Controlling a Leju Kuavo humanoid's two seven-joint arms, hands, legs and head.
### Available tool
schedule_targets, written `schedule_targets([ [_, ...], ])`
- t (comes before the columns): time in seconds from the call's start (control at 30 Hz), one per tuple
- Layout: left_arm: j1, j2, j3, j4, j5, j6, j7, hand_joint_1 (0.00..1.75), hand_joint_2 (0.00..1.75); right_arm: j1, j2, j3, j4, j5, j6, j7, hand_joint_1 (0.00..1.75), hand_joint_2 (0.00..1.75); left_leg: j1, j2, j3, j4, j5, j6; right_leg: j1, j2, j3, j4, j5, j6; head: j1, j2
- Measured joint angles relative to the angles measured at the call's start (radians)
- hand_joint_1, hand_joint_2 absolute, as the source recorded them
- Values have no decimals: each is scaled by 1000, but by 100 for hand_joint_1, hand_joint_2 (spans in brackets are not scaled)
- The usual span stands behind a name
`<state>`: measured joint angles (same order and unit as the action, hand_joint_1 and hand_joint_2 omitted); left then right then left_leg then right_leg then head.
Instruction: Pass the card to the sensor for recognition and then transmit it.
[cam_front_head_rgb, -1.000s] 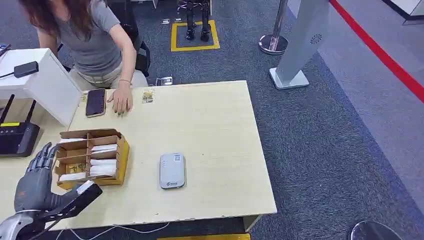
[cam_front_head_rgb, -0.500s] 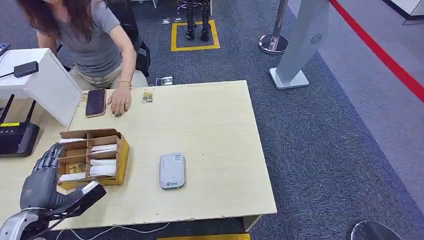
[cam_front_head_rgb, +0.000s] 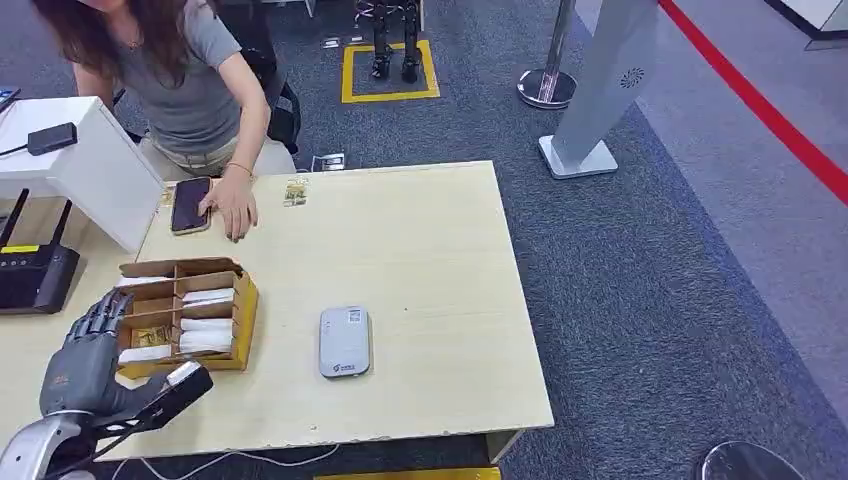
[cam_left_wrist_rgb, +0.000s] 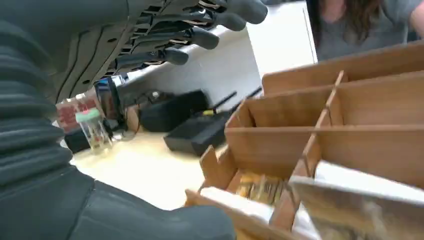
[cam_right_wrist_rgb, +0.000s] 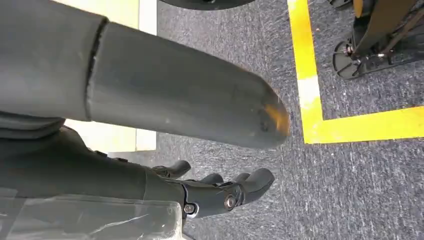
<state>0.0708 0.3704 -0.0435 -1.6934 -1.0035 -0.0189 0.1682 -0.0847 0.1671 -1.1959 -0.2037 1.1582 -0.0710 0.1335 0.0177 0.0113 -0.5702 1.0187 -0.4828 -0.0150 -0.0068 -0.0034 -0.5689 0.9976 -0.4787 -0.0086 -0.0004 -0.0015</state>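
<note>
**Left hand open beside the card box**

The left hand (cam_front_head_rgb: 82, 362) is seen spread and empty, just beside the cardboard box (cam_front_head_rgb: 243, 305) where cards (cam_front_head_rgb: 207, 326) lie in compartments — the grey sensor (cam_front_head_rgb: 345, 341) sits nearby. The right hand (cam_right_wrist_rgb: 220, 192) hangs over carpet, fingers loosely curled, nothing held.

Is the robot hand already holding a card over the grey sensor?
No: the left robot hand is beside the cardboard card box with its fingers spread, holding nothing, and the grey sensor lies uncovered on the table.

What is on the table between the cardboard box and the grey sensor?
Nothing: in the head view only bare table lies between the box and the sensor.
</note>
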Motion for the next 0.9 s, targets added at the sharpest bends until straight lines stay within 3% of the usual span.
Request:
schedule_targets([
  [0.07,-1,-12,-3,-1,-53,58,14,0,175,0,0,-2,0,0,-2,-3,0,0,0,0,0,0,0,0,0,0,0,0,0,0,0,0],
  [0.17,29,-48,-3,-54,-217,182,98,0,175,0,0,-2,0,4,-4,-11,0,0,0,0,0,0,0,0,0,0,0,0,0,0,0,0],
  [0.27,71,-72,18,-121,-197,229,103,0,175,0,0,-2,0,16,-4,-12,0,0,-1,0,-1,0,-1,1,0,0,0,-1,0,1,0,0],
  [0.33,93,-85,53,-151,-76,247,39,0,175,0,0,-1,0,21,-2,-12,0,0,0,0,-1,0,-1,1,0,0,0,-1,-1,1,0,0],
  [0.5,140,-151,195,-191,301,273,-207,0,175,0,0,1,0,36,4,-12,0,0,0,0,-1,0,-1,1,0,0,0,-1,-1,0,0,0],
  [0.6,156,-205,290,-206,400,274,-289,0,175,0,0,4,0,39,2,-12,0,0,0,0,-1,0,-1,1,0,0,0,-1,-1,0,0,0],
  [0.77,165,-276,425,-211,474,175,-317,0,175,0,0,4,0,36,-5,-12,0,0,0,0,-1,0,-1,1,0,0,1,-1,-1,1,0,0],
  [0.9,178,-315,498,-210,469,116,-314,0,175,0,0,4,0,36,-11,-8,0,0,0,0,-1,0,-1,1,0,0,1,-1,-1,1,0,0],
])
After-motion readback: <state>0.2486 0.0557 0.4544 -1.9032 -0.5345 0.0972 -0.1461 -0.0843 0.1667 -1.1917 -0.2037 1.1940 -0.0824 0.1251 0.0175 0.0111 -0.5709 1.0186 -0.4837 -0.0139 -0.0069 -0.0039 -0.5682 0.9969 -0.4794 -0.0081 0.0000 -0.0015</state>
